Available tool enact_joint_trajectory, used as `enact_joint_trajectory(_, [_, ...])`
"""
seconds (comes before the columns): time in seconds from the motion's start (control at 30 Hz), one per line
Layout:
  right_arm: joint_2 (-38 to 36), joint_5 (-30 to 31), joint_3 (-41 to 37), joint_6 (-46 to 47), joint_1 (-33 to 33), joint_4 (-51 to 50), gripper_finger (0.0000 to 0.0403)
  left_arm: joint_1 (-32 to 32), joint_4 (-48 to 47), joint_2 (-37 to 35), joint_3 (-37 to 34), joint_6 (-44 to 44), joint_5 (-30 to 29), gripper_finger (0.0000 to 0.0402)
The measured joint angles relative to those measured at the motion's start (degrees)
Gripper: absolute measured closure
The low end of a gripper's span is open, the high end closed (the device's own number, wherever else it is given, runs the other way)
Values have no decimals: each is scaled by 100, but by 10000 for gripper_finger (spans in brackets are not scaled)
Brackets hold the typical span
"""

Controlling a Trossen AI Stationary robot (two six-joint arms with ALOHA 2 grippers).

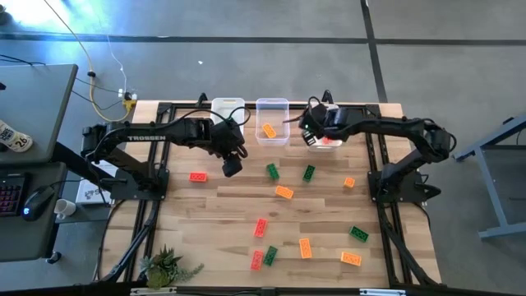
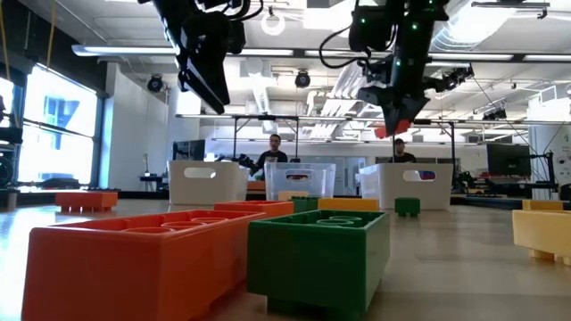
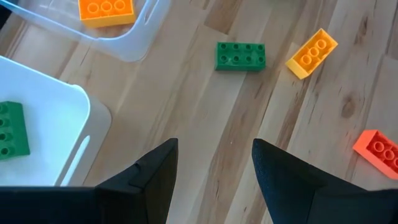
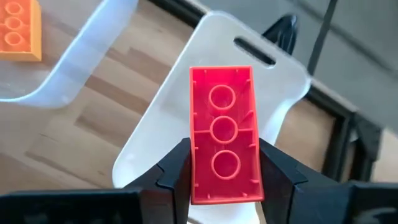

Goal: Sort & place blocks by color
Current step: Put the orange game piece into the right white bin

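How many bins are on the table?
3, in a row at the far edge: left bin, near the left gripper; middle bin; right bin, under the right gripper holding a red block.

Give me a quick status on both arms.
Right pincer shut on red block above right bin. Left pincer open, empty, beside left bin. Nothing obstructing.

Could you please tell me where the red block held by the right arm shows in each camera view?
High view: red block under the right tool, above the right bin.
Low view: upper right, in the tool.
Left wrist view: not in it.
Right wrist view: centre.
Shared landmark: the right bin.
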Motion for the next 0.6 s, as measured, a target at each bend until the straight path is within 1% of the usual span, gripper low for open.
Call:
enact_joint_trajectory(0.2, [0,-887,0,-32,-541,-47,282,0,-3,0,0,0,0,206])
enact_joint_trajectory(0.27, [0,-1091,0,-154,-673,-47,281,0,-3,0,0,0,0,206])
enact_joint_trajectory(0.4, [0,-963,0,-656,-774,-45,274,0,-7,0,0,0,0,206])
enact_joint_trajectory(0.6, [0,-849,0,-916,-765,-43,233,0,-169,0,0,0,0,206])
